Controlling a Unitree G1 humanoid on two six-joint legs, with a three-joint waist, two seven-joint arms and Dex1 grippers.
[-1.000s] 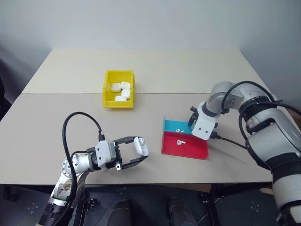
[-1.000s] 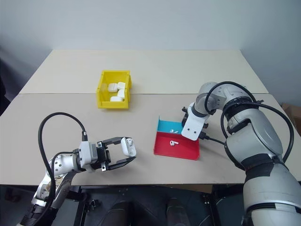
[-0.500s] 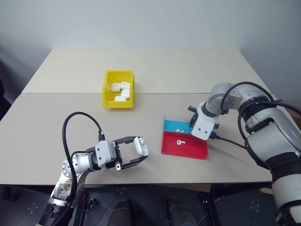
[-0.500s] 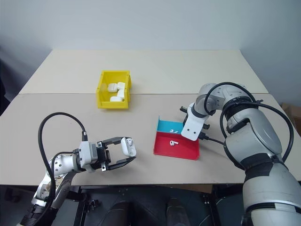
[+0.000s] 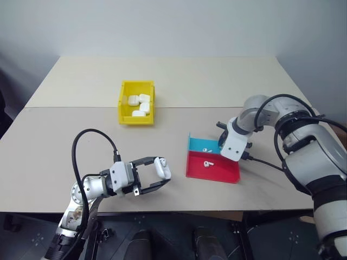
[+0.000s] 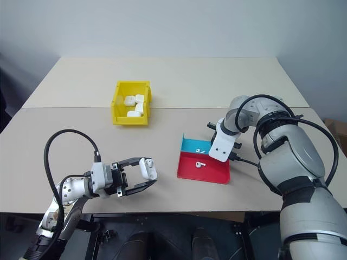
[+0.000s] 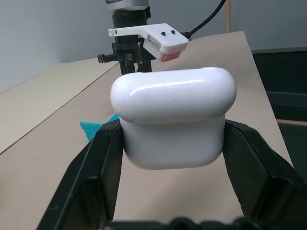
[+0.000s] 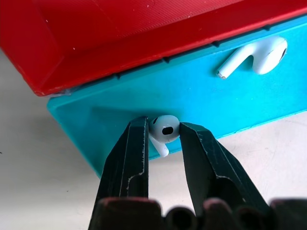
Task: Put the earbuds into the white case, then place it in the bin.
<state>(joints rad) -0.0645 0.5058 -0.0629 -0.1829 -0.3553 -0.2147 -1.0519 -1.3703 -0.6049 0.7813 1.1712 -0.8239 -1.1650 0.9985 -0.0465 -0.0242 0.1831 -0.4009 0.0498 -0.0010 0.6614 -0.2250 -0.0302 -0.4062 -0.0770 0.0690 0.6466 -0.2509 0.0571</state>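
The white case (image 5: 161, 168) is held just above the table's front left, with my left gripper (image 7: 172, 143) shut on its sides and pointing right. My right gripper (image 8: 163, 132) points steeply down at the edge of the blue tray (image 8: 192, 96). It is shut on one of the earbuds (image 8: 164, 128), pinching the bud's head with the stem hanging between the fingers (image 8: 132, 153). A second earbud (image 8: 256, 55) lies in the blue tray, and a third (image 5: 208, 162) in the red tray (image 5: 222, 173). The yellow bin (image 5: 123, 103) stands mid-table at the back left.
Several white cases (image 5: 140, 105) lie inside the bin. The blue tray (image 5: 195, 143) and the red tray sit one behind the other at the table's right front. A black cable (image 5: 265, 162) rises through the air from my right wrist. Bare tabletop lies between the bin and the trays.
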